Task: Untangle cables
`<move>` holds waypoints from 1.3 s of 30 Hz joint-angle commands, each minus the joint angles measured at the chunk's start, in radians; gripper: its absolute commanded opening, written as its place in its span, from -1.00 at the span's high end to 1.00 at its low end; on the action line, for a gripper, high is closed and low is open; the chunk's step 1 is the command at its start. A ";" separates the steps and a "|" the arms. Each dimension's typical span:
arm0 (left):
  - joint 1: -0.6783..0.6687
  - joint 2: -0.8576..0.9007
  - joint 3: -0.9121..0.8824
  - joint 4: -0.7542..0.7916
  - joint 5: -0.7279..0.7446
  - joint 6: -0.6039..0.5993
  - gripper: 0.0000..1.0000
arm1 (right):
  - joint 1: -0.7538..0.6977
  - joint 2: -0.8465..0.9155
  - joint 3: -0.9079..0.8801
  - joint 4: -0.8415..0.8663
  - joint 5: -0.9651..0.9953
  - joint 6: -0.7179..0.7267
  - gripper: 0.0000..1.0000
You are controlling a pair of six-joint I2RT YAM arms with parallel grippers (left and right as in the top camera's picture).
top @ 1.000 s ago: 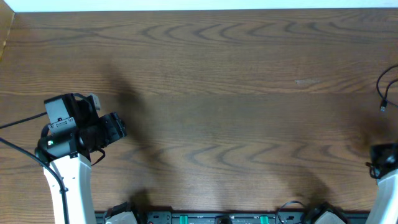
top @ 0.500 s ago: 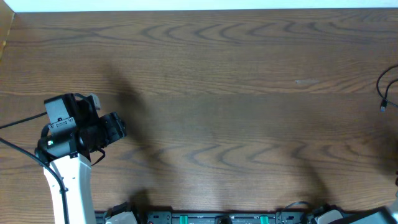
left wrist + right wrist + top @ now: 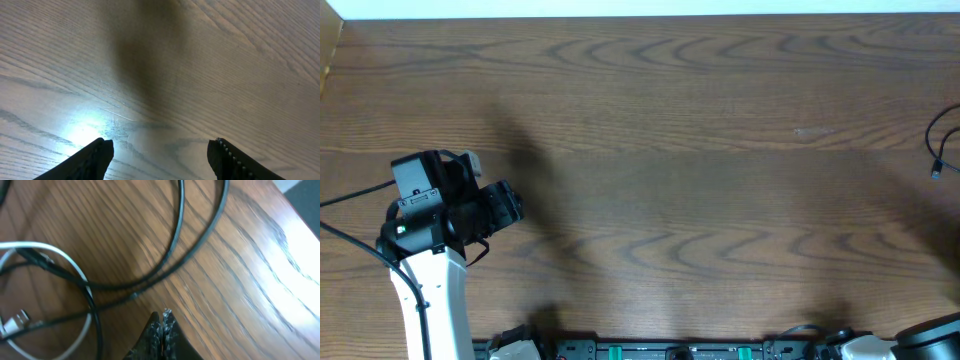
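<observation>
A black cable (image 3: 940,145) pokes in at the overhead view's right edge, its plug end lying on the table. In the right wrist view black cables (image 3: 175,245) loop across the wood and cross a white cable (image 3: 55,260) with a white plug at the left. My right gripper (image 3: 162,317) is shut and empty, just below the black loop, not touching it. It is out of the overhead view. My left gripper (image 3: 160,147) is open and empty over bare wood; in the overhead view it (image 3: 510,205) sits at the table's left.
The wooden table (image 3: 680,150) runs to a white back edge. In the right wrist view the table's edge (image 3: 295,205) lies at the upper right, close to the cables. A black cord (image 3: 350,195) trails from the left arm.
My right gripper has moved out of the overhead view at the right. My left arm has not moved.
</observation>
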 commanded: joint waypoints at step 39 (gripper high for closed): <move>-0.002 0.001 0.005 -0.057 0.012 0.010 -0.33 | 0.311 0.548 0.275 0.126 -0.343 -0.332 0.98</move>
